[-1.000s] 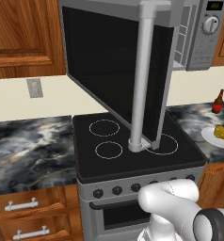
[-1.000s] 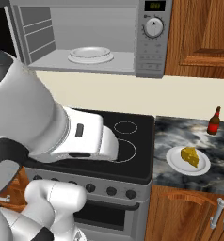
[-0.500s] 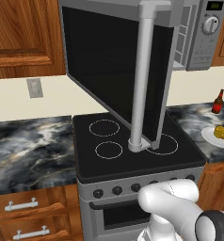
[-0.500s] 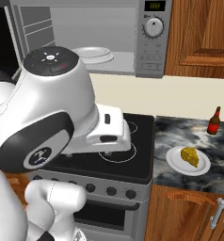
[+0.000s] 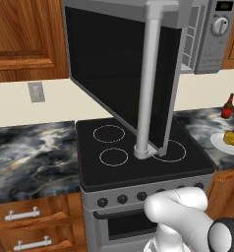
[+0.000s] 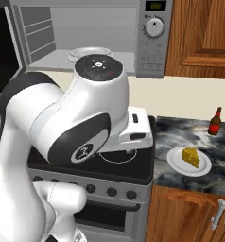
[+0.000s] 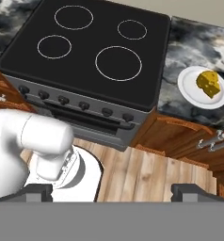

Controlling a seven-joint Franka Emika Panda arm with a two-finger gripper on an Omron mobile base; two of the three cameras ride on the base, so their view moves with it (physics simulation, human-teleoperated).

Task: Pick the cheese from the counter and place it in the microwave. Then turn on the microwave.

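Glossy marbled stone counter (image 6: 185, 137), seemingly

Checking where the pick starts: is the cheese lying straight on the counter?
No, in the right base view the cheese sits on a white plate, and the plate rests on the counter.

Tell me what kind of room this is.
A home kitchen, rendered rather than real. A black stovetop sits over an oven, an open microwave hangs above it, and a marbled stone counter tops wooden drawers.
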